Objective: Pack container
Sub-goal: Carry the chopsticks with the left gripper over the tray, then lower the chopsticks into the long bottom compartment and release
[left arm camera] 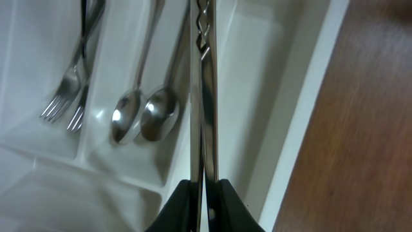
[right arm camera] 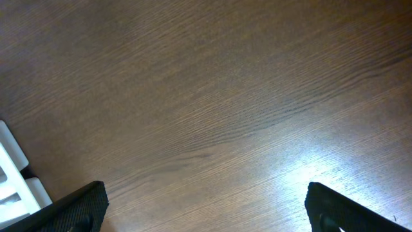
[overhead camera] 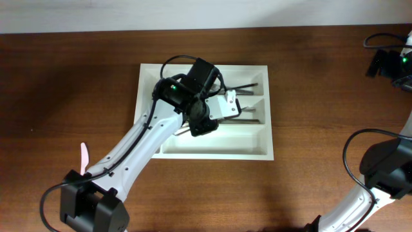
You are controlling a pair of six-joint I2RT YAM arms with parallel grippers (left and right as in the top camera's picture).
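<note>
The white cutlery tray (overhead camera: 267,109) lies at the table's centre. My left gripper (overhead camera: 203,124) hangs over its middle. In the left wrist view the gripper (left arm camera: 203,193) is shut on a pair of metal tongs with wavy gripping edges. The tongs run along the divider between the spoon slot and the bare long slot beside the tray's rim (left arm camera: 309,129). Two forks (left arm camera: 64,106) lie in one slot and two spoons (left arm camera: 145,116) in the slot beside it. My right gripper (right arm camera: 206,206) is wide open and empty above bare wood, at the far right of the overhead view (overhead camera: 383,61).
A small pink object (overhead camera: 84,154) lies on the table left of the tray, beside my left arm. A white edge (right arm camera: 13,174) shows at the lower left of the right wrist view. Cables loop at the right side (overhead camera: 351,145).
</note>
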